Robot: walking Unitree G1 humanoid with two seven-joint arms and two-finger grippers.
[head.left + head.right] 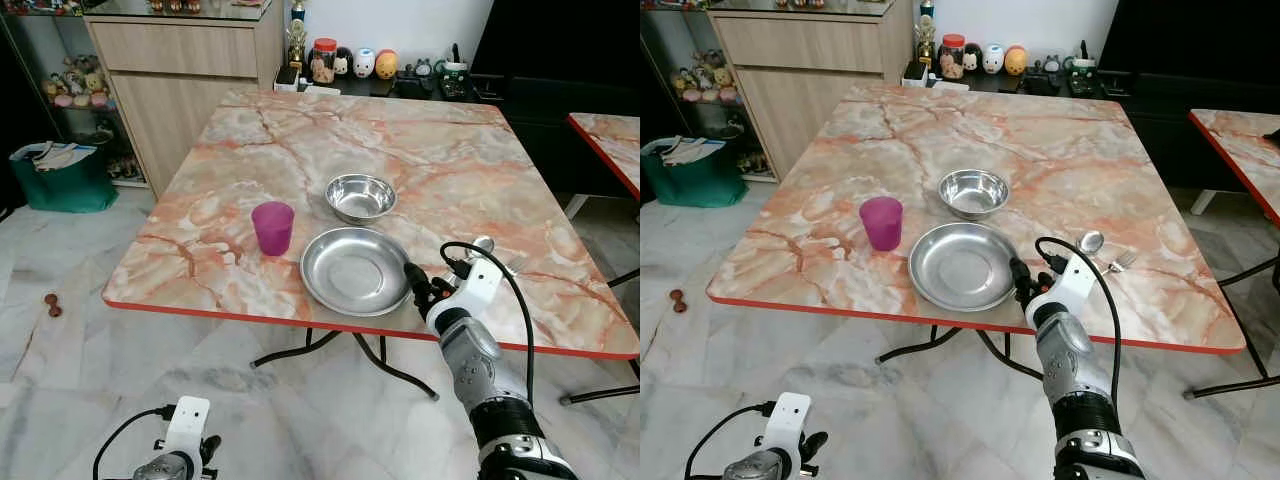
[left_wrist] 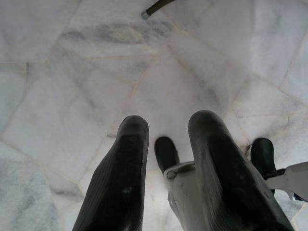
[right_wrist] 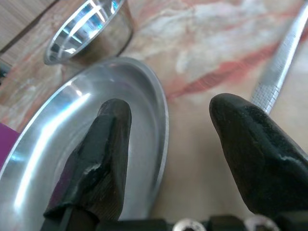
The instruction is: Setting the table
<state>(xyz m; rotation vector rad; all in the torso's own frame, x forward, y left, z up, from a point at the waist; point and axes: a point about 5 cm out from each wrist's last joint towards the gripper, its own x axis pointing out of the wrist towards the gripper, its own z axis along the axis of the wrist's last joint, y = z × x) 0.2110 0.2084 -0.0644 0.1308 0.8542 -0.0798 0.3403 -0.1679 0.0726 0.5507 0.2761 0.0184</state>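
On the marble table (image 1: 420, 150) stand a purple cup (image 1: 272, 227), a small steel bowl (image 1: 360, 196) and a wide steel plate (image 1: 357, 270) near the front edge. A spoon (image 1: 1091, 241) and a fork (image 1: 1121, 262) lie to the right of the plate. My right gripper (image 1: 412, 280) is open at the plate's right rim. In the right wrist view one finger (image 3: 103, 144) hangs over the plate (image 3: 57, 144) and the other over bare table, next to a utensil handle (image 3: 279, 62). My left gripper (image 2: 166, 130) hangs open low over the floor.
A wooden cabinet (image 1: 180, 70) and a low shelf with jars and figurines (image 1: 350, 62) stand behind the table. A green bag (image 1: 60, 180) sits on the floor at left, near a small brown object (image 1: 52, 304). A second table (image 1: 610, 140) is at right.
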